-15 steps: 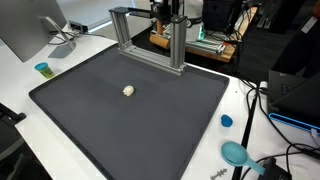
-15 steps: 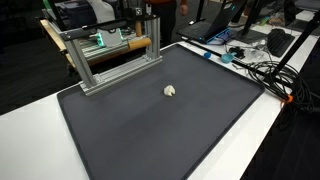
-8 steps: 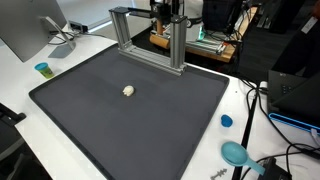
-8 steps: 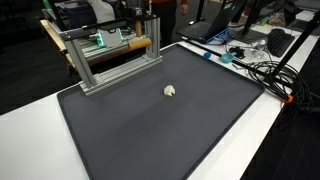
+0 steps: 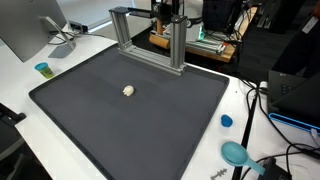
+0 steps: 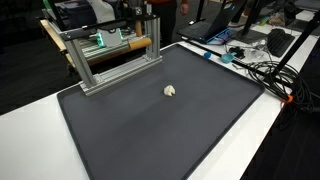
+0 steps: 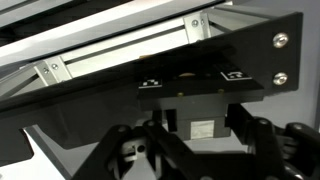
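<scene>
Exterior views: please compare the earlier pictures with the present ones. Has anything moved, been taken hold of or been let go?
Only the gripper has changed: it has come down slightly and is closing. In both exterior views the small pale object lies on the same spot of the dark mat. The metal frame stands as before at the mat's far edge, and the robot arm is still behind it.

wrist view, tool (image 7: 195,160) linkages visible, fingertips in view

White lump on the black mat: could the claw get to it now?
Probably yes. The white lump lies alone on the black mat, nothing covering it. The claw sits close by the metal frame, which it would need to clear first.
</scene>
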Controlling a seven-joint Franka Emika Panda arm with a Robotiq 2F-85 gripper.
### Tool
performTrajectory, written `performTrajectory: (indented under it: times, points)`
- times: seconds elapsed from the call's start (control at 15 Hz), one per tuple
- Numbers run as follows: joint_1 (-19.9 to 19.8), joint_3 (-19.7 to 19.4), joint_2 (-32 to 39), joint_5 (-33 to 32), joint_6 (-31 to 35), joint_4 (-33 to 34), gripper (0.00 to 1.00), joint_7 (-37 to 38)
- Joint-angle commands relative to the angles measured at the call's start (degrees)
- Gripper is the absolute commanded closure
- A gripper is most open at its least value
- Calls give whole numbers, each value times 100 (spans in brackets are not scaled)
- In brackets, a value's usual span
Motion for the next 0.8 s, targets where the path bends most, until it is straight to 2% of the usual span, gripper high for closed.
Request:
performTrajectory:
  times: [0.0,0.07,0.13,0.2,0.27,0.47,0.67,0.73]
  points:
    - [84,-111,-177,210,-262,-18,65,-209]
    - [66,-99,-187,198,-300,-6,50,-182]
    - [56,-84,-191,187,-283,-10,48,-162]
    - [42,-58,-194,170,-246,-18,61,-121]
    - [39,-30,-192,157,-224,-22,66,-91]
    - [31,81,-106,108,-198,73,66,21]
    - [98,46,-74,27,-60,87,66,-275]
    - [75,45,-86,-36,-36,60,21,-345]
